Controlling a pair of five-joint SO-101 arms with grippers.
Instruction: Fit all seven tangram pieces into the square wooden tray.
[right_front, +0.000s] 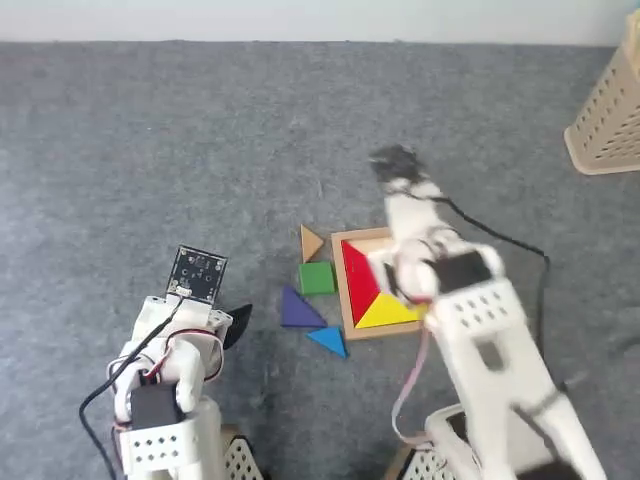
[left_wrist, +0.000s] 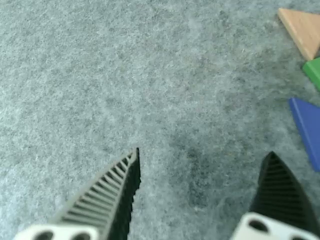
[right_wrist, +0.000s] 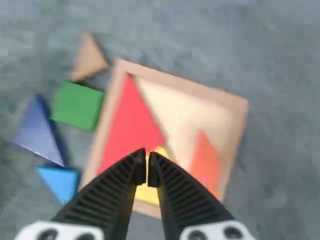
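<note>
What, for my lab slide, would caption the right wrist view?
Shut right hand over wooden tray holding red triangle, yellow triangle, orange piece; four pieces lie outside.

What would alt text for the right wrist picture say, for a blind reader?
A shut gripper hangs over a square wooden tray holding a red triangle, a yellow piece and an orange piece. Beside the tray, on grey carpet, lie a tan triangle, a green square, a dark blue triangle and a light blue triangle.
</note>
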